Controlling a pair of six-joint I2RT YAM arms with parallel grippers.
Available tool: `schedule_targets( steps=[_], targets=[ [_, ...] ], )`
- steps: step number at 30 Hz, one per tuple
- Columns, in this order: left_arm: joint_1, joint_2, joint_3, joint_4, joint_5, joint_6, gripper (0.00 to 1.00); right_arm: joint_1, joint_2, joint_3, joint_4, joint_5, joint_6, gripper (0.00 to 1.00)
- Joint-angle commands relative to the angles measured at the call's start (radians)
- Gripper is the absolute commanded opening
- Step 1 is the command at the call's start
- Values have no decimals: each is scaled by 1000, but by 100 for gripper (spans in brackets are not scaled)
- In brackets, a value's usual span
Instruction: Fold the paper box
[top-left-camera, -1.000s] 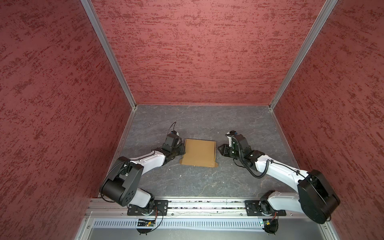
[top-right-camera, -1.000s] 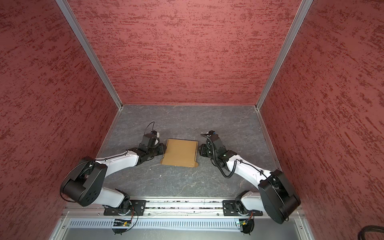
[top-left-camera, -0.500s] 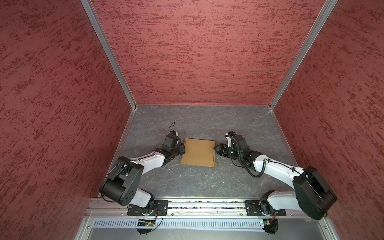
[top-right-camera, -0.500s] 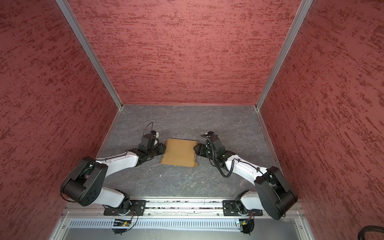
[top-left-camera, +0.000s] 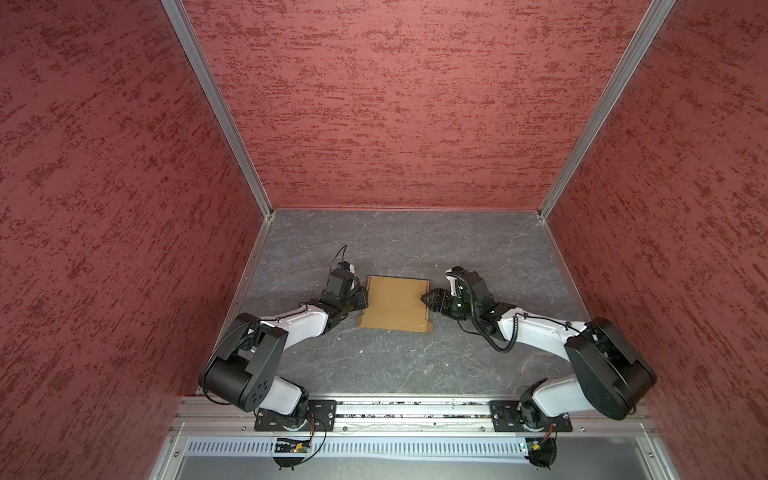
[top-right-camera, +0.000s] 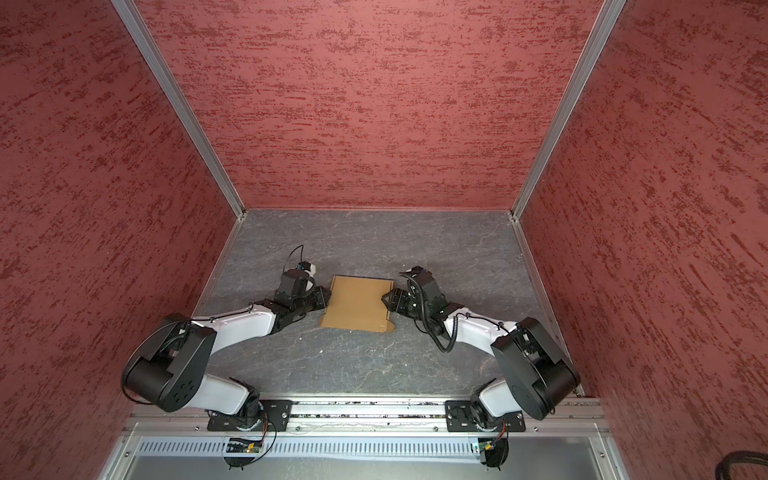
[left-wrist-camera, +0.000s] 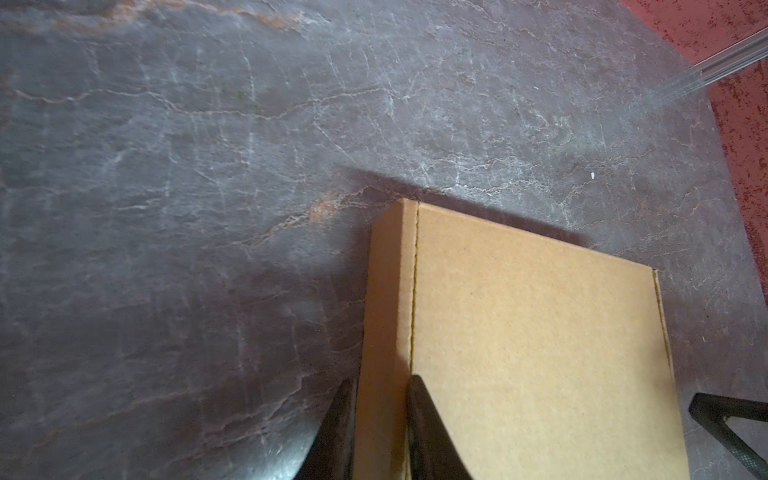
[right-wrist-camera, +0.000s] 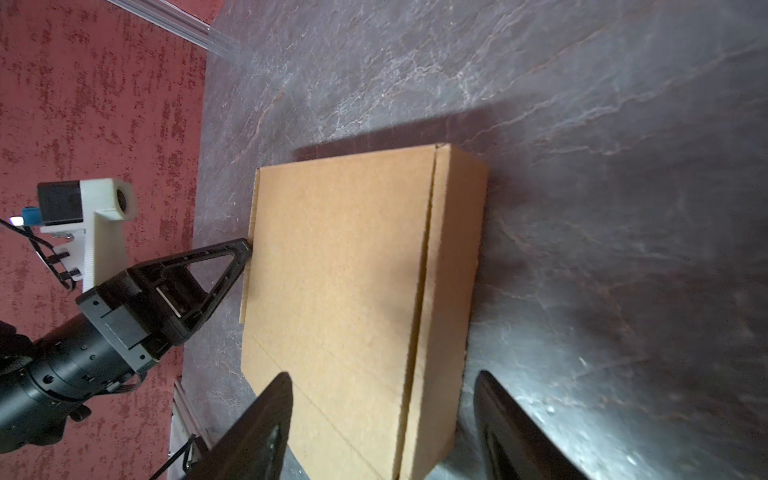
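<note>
Paper box (top-left-camera: 397, 303), plain tan cardboard, lid down, front flap not tucked in

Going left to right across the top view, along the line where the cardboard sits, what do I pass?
In a top view: left gripper, clamped on the box's side edge → paper box → right gripper, open at the opposite edge.

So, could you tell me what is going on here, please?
A robot is folding a tan paper box, which lies flat on the grey table, lid down but front flap not yet tucked in. The left gripper has its jaws pinched on one side wall. The right gripper has its jaws open, straddling the opposite edge without gripping it.
</note>
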Motion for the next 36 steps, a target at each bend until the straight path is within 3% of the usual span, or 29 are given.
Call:
schedule_targets(
  steps=[1,28,36],
  targets=[
    [15,20,-28,-47,-14,18,23,-8,36,-8,54,-23,46,70],
    [30,48,-40,-26,-3,21,22,-12,226,7,319,-169,146,74],
    [37,50,-41,-26,-2,23,22,-21,198,-1,243,-111,130,74]
  ],
)
